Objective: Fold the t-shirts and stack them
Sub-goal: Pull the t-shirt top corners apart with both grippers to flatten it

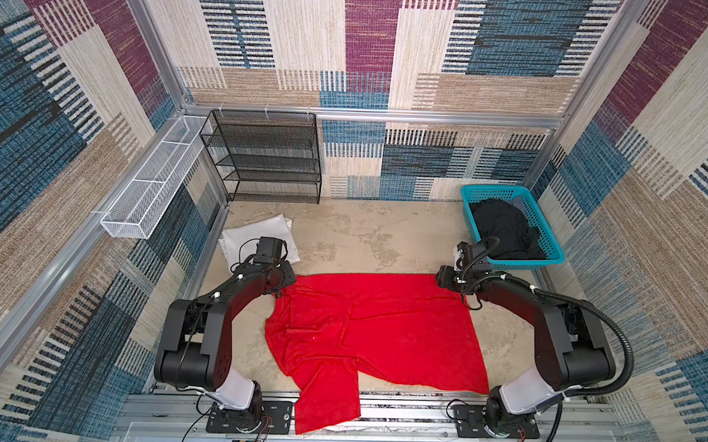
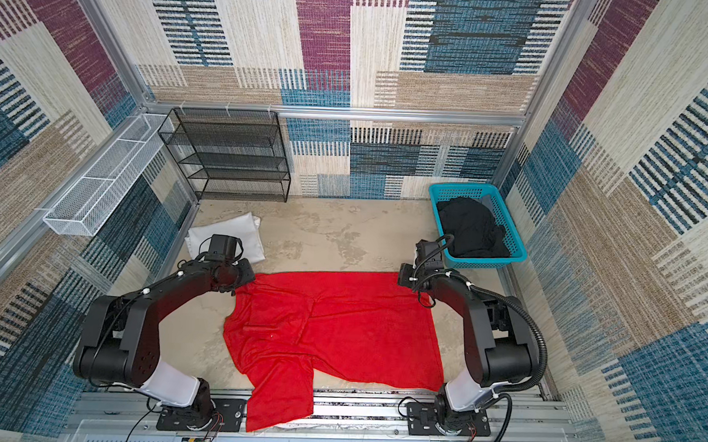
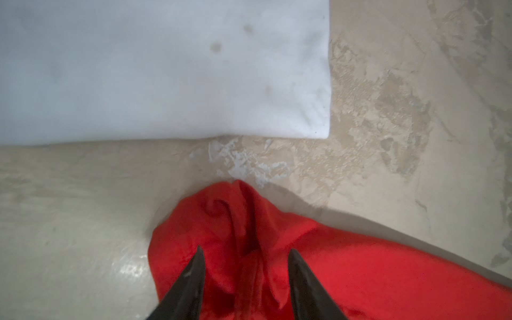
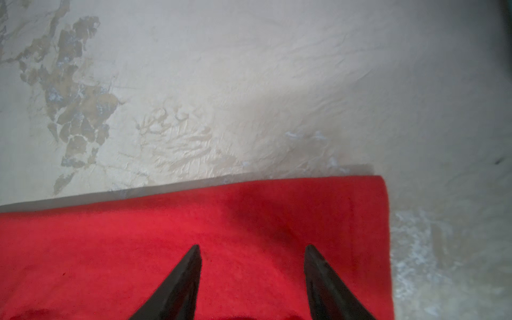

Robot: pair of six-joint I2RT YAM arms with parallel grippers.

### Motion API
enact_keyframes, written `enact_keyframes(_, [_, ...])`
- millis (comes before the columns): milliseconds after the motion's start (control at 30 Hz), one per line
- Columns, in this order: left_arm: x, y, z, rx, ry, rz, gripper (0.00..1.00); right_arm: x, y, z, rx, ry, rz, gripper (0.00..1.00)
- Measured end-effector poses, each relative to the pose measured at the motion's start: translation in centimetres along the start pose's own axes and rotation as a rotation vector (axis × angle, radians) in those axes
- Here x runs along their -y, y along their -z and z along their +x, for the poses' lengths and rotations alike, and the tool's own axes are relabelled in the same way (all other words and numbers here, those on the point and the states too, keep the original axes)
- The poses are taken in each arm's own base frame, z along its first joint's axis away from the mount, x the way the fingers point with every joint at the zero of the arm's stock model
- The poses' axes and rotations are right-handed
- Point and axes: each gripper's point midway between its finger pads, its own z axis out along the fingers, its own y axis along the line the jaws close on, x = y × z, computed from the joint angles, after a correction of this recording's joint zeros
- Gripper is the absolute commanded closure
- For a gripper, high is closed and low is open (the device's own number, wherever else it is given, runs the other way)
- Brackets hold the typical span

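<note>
A large bright red cloth t-shirt [image 1: 380, 327] lies spread on a beige table [image 1: 343, 230]. The left gripper [image 3: 246, 249] and right gripper [image 4: 252, 246], jaws spread, hover over its far corners. A folded white t-shirt [image 1: 252, 231] lies beyond its left corner, and a crumpled black t-shirt [image 1: 506, 228] fills a teal plastic basket [image 1: 491, 190] beyond its right.

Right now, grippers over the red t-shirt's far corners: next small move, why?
Probably lower the left gripper and pinch the bunched corner of the red t-shirt to pull it flat: jaws open above it; under the right gripper the corner lies flat.
</note>
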Motion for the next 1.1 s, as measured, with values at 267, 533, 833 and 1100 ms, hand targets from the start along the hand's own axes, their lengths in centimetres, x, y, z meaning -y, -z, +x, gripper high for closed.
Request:
enact_keyframes(267, [0.0,-3.0,-0.5,-0.083,-0.030,-0.069,0.51,2.6,-1.3,0.2,-0.037,-0.029,0.063,0.36])
enact_keyframes(533, [-0.3,-4.4,0.0,-0.099,-0.030,-0.072,1.00,2.9,-3.1,-1.3,-0.014,-0.005,0.067,0.58])
enact_keyframes(833, [1.4,-0.7,-1.3,-0.053,-0.046,0.010,1.00,2.6,-3.3,-1.7,-0.024,0.014,0.046,1.00])
enact_keyframes(1100, [3.3,2.7,-6.2,0.095,-0.083,0.045,1.00,1.1,-2.1,-5.5,0.055,0.029,0.014,1.00])
